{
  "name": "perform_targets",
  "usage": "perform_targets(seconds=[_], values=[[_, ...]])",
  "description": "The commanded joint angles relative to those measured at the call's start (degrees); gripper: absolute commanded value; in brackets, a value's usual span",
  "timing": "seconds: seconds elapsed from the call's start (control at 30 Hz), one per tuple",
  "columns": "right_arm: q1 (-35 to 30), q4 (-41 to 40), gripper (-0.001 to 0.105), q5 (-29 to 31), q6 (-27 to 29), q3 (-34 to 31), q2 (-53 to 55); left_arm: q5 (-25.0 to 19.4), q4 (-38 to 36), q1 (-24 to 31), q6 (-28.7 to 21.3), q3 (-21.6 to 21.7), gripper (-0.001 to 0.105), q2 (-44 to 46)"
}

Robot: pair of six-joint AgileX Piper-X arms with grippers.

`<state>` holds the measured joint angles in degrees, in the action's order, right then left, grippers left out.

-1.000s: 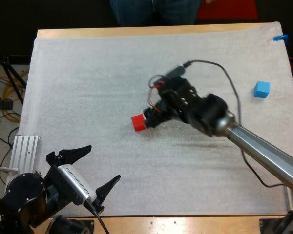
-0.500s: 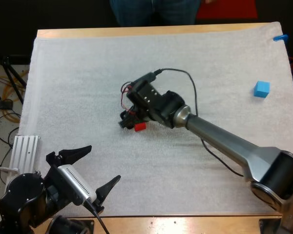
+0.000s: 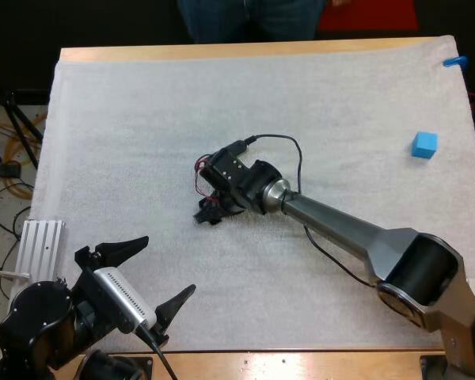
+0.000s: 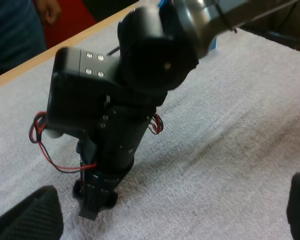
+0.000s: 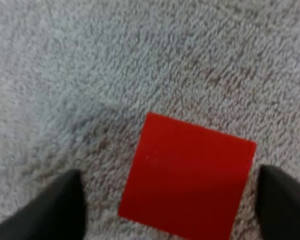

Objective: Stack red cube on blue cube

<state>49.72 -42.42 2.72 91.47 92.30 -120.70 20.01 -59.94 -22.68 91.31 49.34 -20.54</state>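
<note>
Red cube [image 5: 187, 175] lies flat on the white mat [image 3: 127, 119], a little left of the mat's middle, and in the right wrist view it sits between the two black fingers [image 5: 57, 205] of the right gripper [image 3: 209, 215]. Those fingers stand wide apart, one on each side of the cube. Bare mat shows between the cube and one finger, while the other finger is just beside the cube's edge, and I cannot tell whether it touches. From the high view the right arm reaches across from the right edge, its gripper is low over the mat, and the arm's wrist covers the cube there

Blue cube [image 3: 424, 144] rests alone near the mat's far right side, well apart from the red one and from both arms

Left gripper [image 3: 168, 265] is at the near left corner of the desk [image 3: 222, 51], its fingers spread wide and holding nothing. Its wrist view looks toward the right gripper, which points down at the mat

Beyond the desk's far side a person's legs [image 3: 249, 20] are in view
</note>
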Motion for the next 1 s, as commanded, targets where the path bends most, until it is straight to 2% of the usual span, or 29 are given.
perform_targets(seconds=[0.0, 0.07, 0.1, 0.17, 0.27, 0.43, 0.6, 0.97], values=[[-0.05, 0.15, 0.053, 0.07, -0.08, 0.59, 0.1, -0.06, 0.23, -0.28, 0.07, 0.31, 0.087, -0.15], [-0.05, 0.15, 0.036, 0.25, -0.08, 0.79, 0.12, -0.06, 0.23, -0.28, 0.07, 0.31, 0.087, -0.15], [-0.05, 0.15, 0.033, 0.34, -0.08, 0.89, 0.12, -0.06, 0.23, -0.28, 0.07, 0.31, 0.087, -0.15], [-0.05, 0.15, 0.016, 1.59, -0.08, 1.67, 0.37, -0.06, 0.23, -0.28, 0.07, 0.31, 0.087, -0.15], [-0.23, 0.15, 0.003, 2.38, 0.38, 2.8, 1.72, -0.06, 0.23, -0.28, 0.07, 0.31, 0.087, -0.15], [-0.88, -1.49, 0.0, 8.01, 3.28, 4.98, 6.07, -0.06, 0.23, -0.28, 0.07, 0.31, 0.087, -0.15], [-4.2, -3.55, 0.0, 8.26, 3.74, 6.21, 10.86, -0.06, 0.23, -0.28, 0.07, 0.31, 0.087, -0.15], [-19.06, -13.24, 0.0, 10.25, 3.74, 6.21, 18.82, -0.06, 0.23, -0.28, 0.07, 0.31, 0.087, -0.15]])
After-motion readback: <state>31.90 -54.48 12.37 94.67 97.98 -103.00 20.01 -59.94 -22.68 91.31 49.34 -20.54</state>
